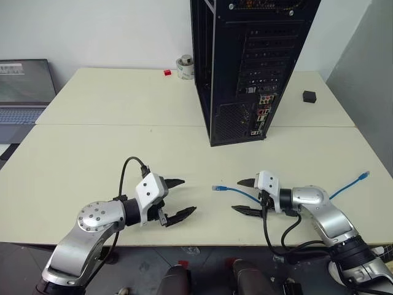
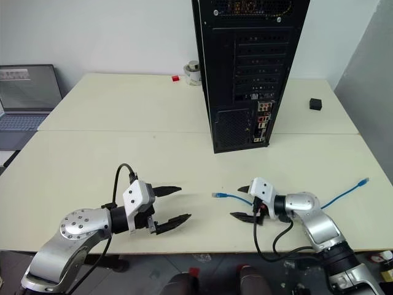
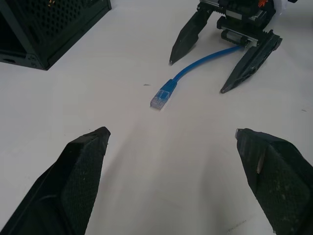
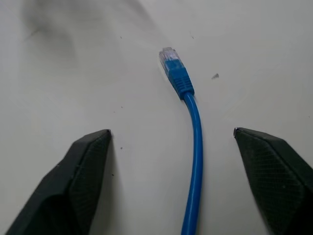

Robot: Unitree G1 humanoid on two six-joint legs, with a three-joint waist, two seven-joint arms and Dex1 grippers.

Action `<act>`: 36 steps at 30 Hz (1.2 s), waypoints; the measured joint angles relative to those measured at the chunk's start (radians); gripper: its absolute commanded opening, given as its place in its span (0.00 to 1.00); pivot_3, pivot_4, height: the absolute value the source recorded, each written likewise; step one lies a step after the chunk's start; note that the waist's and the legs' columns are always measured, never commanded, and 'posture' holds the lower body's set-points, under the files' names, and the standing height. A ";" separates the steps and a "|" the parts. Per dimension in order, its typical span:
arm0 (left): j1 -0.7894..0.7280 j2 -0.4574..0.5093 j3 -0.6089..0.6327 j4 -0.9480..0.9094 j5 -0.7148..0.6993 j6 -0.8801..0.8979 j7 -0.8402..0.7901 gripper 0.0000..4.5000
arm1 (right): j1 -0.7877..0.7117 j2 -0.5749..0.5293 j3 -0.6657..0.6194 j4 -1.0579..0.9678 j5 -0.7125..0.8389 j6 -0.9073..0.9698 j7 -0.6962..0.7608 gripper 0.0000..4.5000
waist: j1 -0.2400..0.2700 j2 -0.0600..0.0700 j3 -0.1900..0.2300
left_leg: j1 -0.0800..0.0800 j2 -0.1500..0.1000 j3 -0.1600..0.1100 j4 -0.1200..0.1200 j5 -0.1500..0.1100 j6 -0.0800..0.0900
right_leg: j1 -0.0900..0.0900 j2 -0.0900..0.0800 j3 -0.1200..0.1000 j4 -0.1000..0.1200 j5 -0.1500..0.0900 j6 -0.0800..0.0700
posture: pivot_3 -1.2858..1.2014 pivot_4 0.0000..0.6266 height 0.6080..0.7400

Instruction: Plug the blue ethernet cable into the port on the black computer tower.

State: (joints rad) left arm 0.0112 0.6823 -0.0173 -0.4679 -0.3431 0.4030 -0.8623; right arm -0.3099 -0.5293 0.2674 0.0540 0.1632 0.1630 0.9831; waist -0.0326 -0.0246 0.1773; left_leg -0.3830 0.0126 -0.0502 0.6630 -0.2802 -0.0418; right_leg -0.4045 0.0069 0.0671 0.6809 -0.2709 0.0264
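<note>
The blue ethernet cable lies flat on the cream table. One clear plug points left and its other end lies near the right edge. My right gripper is open, low over the table, with a finger on each side of the cord just behind that left plug, not touching it. My left gripper is open and empty, facing the plug from the left. The black computer tower stands upright behind, with the ports on its rear panel facing me.
A laptop sits at the far left. Beside the tower's left are a roll of tape and a small red piece. On the right stands a small black cube. A seam crosses the table under the tower.
</note>
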 measured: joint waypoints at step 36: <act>-0.241 -0.085 -0.142 0.228 0.069 -0.066 -0.084 0.79 | -0.097 -0.025 0.037 -0.247 -0.063 0.065 0.064 0.00 | 0.000 0.000 0.000 | 0.000 0.000 -0.001 0.000 0.000 0.000 | 0.000 0.000 -0.001 0.000 0.000 0.000 | 0.52 0.24 1.00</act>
State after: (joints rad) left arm -0.2300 0.5969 -0.1597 -0.2403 -0.2743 0.3368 -0.9462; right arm -0.4068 -0.5541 0.3040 -0.1932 0.1004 0.2284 1.0475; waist -0.0322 -0.0245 0.1772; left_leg -0.3834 0.0121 -0.0511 0.6633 -0.2802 -0.0418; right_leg -0.4045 0.0069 0.0658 0.6813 -0.2708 0.0263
